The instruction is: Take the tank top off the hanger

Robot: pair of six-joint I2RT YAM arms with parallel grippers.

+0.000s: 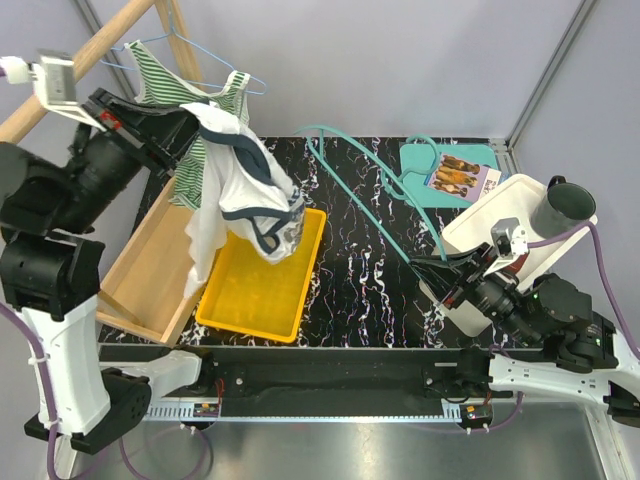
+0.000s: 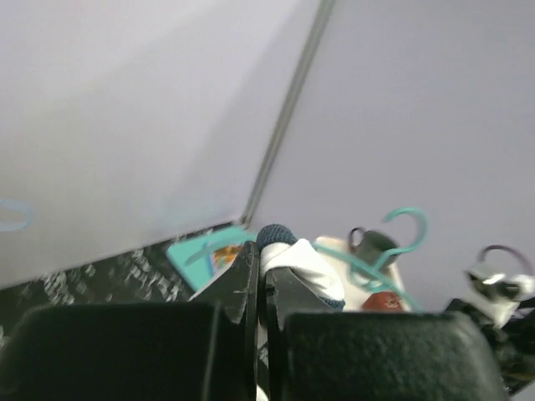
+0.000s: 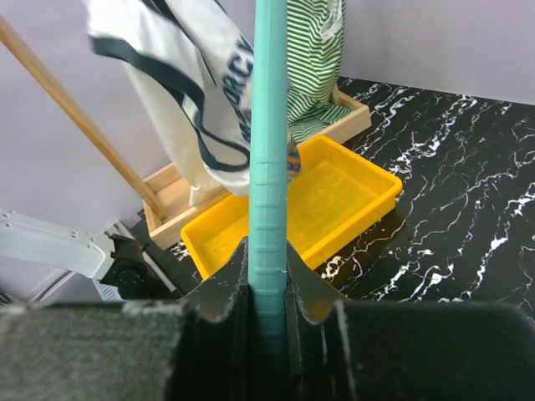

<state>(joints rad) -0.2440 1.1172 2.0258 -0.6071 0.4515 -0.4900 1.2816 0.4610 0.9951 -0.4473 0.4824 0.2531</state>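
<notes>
The left pincer (image 2: 261, 266) is raised high over the left side of the black marbled table (image 1: 370, 290). It is clamped shut on a fold of the white tank top with navy trim (image 1: 245, 180). In the left wrist view a bunch of white cloth and a navy edge sits pinched between the two dark fingers. From that grip the tank top hangs down in a loose bundle, and its lower part dangles over the shallow yellow plastic tray (image 1: 255, 300).

The right pincer (image 3: 269, 263) reaches in from the right side. It is closed on one bar of the teal plastic hanger (image 3: 269, 125), which stands straight up between its fingers in the right wrist view. In the top view the hanger stretches from that grip up and left across the table, and its far end lies just beside the right edge of the hanging tank top. In the right wrist view the cloth hangs to the left of the bar, with a bit of navy trim showing on the bar's right. I cannot tell whether any strap is looped on the hanger.

Behind the white top a green-and-white striped tank top (image 1: 160, 80) hangs from a slanted wooden rod (image 1: 90, 55). It hangs above an open wooden box (image 1: 140, 270) that touches the tray's left side. A white plastic bin (image 1: 480, 215) sits at the far right.
</notes>
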